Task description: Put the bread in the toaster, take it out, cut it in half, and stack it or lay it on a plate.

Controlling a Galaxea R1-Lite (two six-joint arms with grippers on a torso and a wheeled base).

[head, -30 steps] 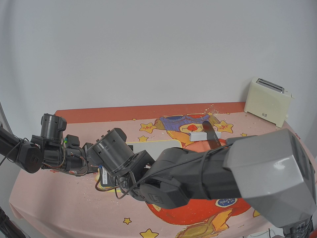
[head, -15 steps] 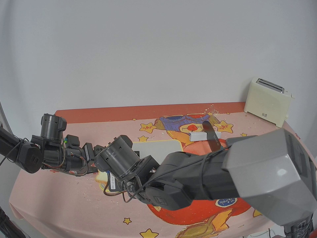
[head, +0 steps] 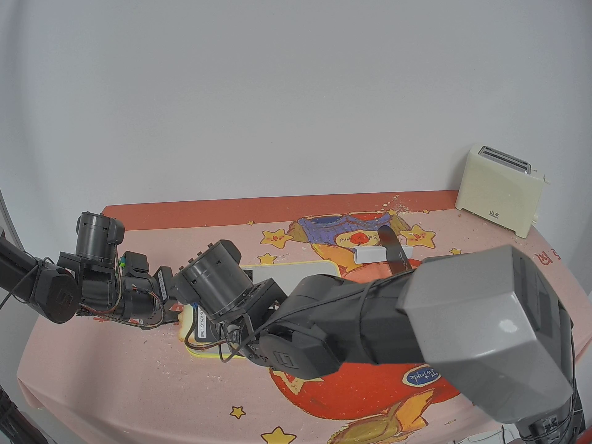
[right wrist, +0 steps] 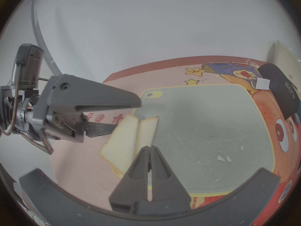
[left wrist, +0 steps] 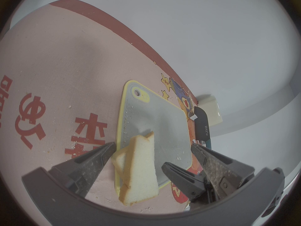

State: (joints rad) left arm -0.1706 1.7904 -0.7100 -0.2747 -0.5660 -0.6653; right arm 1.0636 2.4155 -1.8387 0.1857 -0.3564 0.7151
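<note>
White wall [head: 296, 81] behind. The table carries a pink cartoon tablecloth [head: 142, 371], with the toaster [head: 498, 189] at its far right corner. The knife [head: 394, 251] is parked on a white rest [head: 370, 254] beyond the cutting board [right wrist: 203, 132]. We find the bread halves [left wrist: 138, 168] already cut, leaning together on edge at the board's left rim. The left gripper [left wrist: 153, 145] stands spread, one finger on each side of the pair. The right gripper [right wrist: 149, 149] is pressed together, tips just beside the slices. We judge it steadies them so the left can close on both for plating.
</note>
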